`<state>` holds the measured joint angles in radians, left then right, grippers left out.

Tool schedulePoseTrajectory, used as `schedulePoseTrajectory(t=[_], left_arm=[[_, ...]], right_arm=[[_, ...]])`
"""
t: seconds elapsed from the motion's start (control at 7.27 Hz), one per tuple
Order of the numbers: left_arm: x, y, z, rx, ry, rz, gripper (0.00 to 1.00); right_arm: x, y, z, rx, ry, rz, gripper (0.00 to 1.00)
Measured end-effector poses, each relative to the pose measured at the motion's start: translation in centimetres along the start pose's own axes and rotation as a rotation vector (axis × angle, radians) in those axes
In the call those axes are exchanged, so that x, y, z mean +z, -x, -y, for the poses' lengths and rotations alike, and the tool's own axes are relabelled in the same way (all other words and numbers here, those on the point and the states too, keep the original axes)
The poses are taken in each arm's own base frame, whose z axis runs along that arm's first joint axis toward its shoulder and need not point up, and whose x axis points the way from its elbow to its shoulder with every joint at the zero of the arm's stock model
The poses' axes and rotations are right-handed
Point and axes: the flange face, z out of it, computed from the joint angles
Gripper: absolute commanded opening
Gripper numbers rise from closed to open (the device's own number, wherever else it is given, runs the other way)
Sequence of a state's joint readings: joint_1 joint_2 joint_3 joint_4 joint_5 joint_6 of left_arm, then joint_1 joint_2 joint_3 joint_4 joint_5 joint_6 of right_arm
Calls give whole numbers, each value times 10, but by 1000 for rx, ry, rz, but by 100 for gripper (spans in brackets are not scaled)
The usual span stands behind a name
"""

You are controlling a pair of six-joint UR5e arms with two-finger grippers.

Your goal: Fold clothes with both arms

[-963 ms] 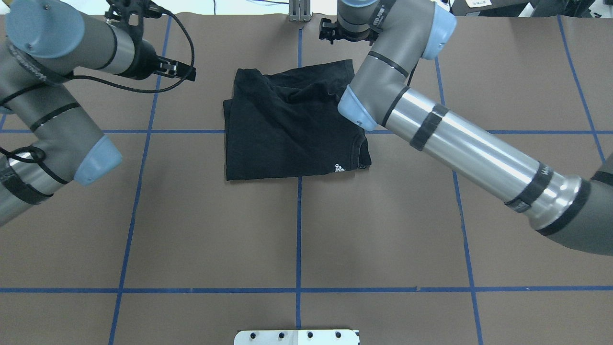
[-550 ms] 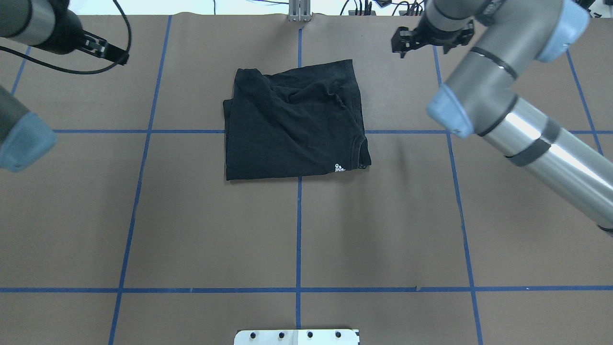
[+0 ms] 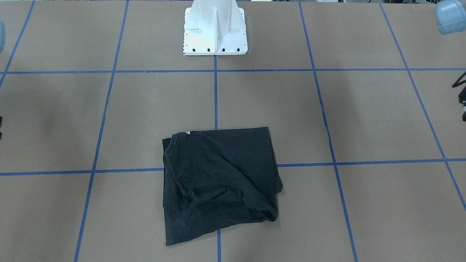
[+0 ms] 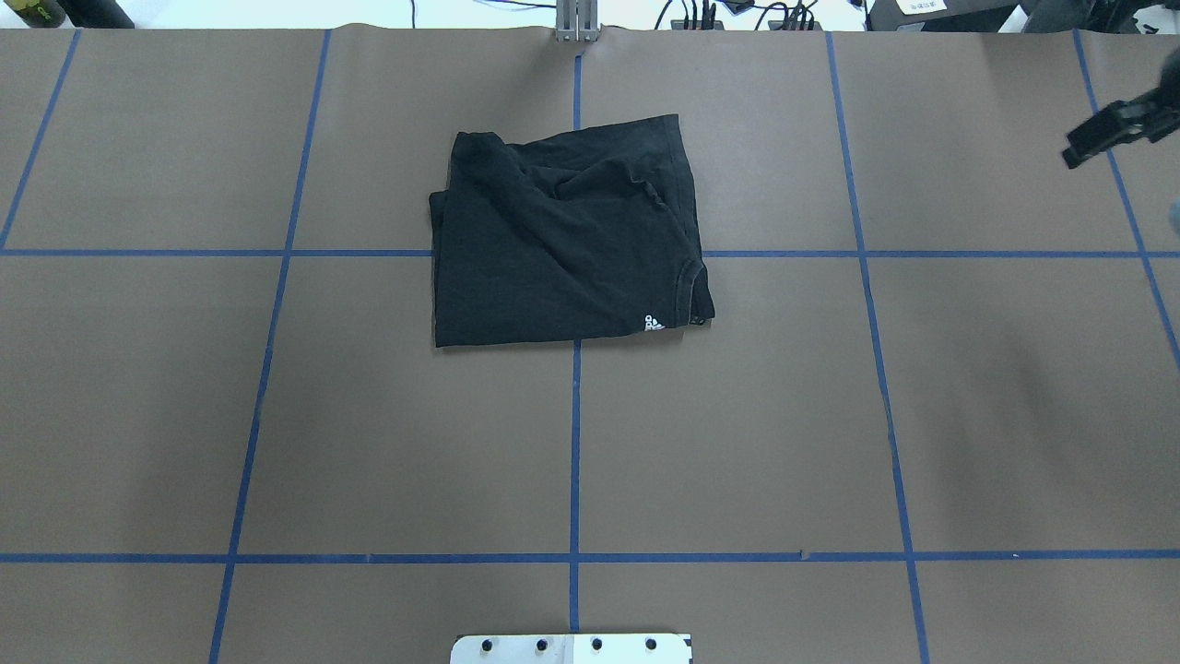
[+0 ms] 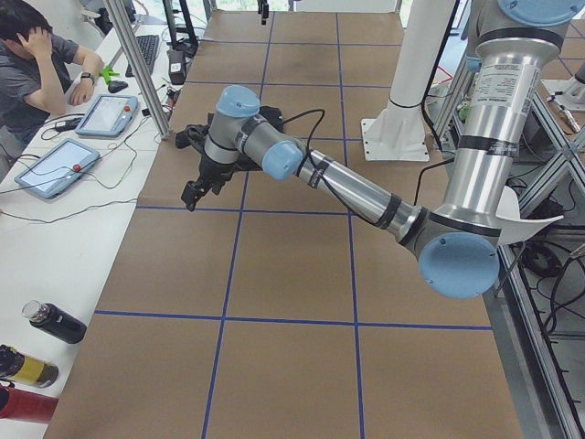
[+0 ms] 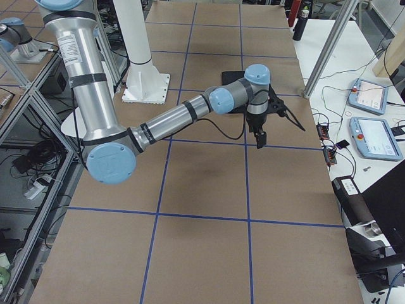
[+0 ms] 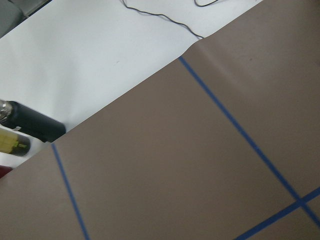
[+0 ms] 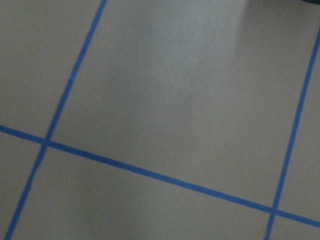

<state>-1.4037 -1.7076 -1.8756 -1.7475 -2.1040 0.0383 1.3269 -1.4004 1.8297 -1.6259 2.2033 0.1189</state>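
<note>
The black T-shirt lies folded into a rough square at the table's far middle, plain side up. A small white logo shows by the collar and the chest graphic is hidden. The shirt also shows in the front-facing view. My right gripper hangs at the far right edge, well clear of the shirt, and its jaws are open. My left gripper is outside the overhead view, above the table's left end, and it is open. Both wrist views show taped table, the left one also the white bench with bottles and a cable.
The white pedestal stands at the near middle. Blue tape lines grid the brown table. Bottles, tablets and a seated person are along the white bench past the far edge. An aluminium post stands at the far middle.
Both arms have swung outward from the shirt. The left arm has left the overhead view; the right gripper has moved to the far right edge. The shirt has not moved.
</note>
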Motion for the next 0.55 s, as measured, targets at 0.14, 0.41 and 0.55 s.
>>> schedulePoseTrajectory(t=[0.14, 0.41, 0.55], left_arm=[[8, 16, -32, -39, 38, -25, 100], [38, 45, -76, -121, 125, -38, 100], [50, 65, -94, -162, 159, -31, 100]], right_arm=[[1, -55, -47, -4, 27, 12, 100], [3, -139, -143, 44, 64, 13, 100], [6, -164, -182, 86, 81, 13, 100]])
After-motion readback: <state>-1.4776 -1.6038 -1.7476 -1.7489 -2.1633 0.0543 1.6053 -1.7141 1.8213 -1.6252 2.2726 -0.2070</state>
